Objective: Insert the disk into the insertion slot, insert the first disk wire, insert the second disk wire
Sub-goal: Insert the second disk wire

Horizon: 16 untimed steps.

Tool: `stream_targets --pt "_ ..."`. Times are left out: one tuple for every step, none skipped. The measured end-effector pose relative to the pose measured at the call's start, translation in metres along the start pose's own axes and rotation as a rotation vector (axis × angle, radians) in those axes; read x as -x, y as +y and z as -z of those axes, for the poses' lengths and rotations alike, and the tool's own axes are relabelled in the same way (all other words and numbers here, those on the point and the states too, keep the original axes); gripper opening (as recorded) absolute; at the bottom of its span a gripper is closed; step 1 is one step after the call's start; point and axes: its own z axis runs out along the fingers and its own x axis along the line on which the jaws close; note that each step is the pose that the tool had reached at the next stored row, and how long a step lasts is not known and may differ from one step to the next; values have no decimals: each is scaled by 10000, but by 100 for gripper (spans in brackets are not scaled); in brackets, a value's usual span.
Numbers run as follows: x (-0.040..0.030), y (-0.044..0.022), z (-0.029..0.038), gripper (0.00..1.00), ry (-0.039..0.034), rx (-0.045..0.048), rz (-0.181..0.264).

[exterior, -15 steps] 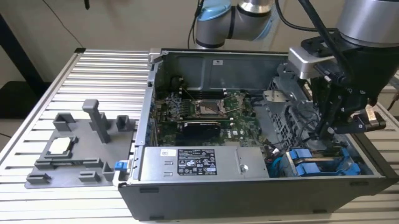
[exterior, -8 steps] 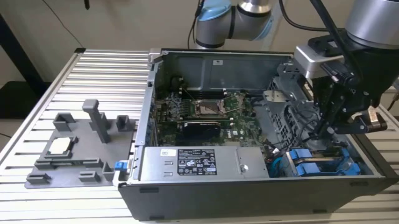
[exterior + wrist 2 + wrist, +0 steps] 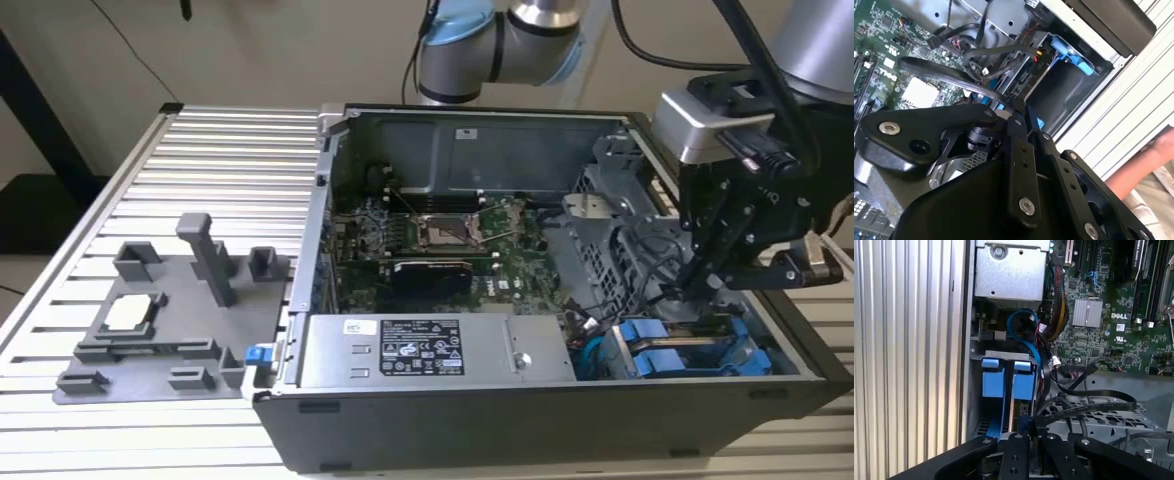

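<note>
An open computer case (image 3: 534,400) lies on the desk (image 3: 227,150). A fixture plate (image 3: 160,330) sits on the desk toward the exterior view's left of the case. Inside, the motherboard (image 3: 441,240) lies centrally, the power supply (image 3: 427,350) before it, and the drive cage (image 3: 694,350) toward the exterior view's right. The pincer (image 3: 701,285) hangs above the cage.

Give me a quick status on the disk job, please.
Hand at the rim of the case, just above the drive cage. Blue carriers sit in the bay. Black cables crowd alongside.
</note>
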Motion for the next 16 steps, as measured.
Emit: stream_targets --pt "-5 -16 -1 16 -8 63 1" --pt "-9 -27 -2 16 -21 107 0" --pt "-9 -26 -2 16 -26 112 -39" --pt "-8 -26 -3 16 -28 113 -148" --pt "-8 -26 -4 16 -32 115 -268" --pt "-9 -26 -6 16 -37 116 -390" --pt "-8 -27 -6 16 -39 118 -504" --pt "-9 -27 -7 16 -46 118 -586" --pt "-10 -26 -8 16 -62 120 -626" --pt "-13 -29 -10 16 -94 129 -633" --pt "-20 -39 -12 16 -127 182 -634" --pt "-27 -51 -14 16 -159 260 -638" --pt "-34 -62 -16 16 -187 328 -639" --pt "-41 -74 -19 16 -216 395 -641" --pt "-48 -86 -20 16 -243 463 -642" --pt "-55 -99 -22 16 -269 529 -643"
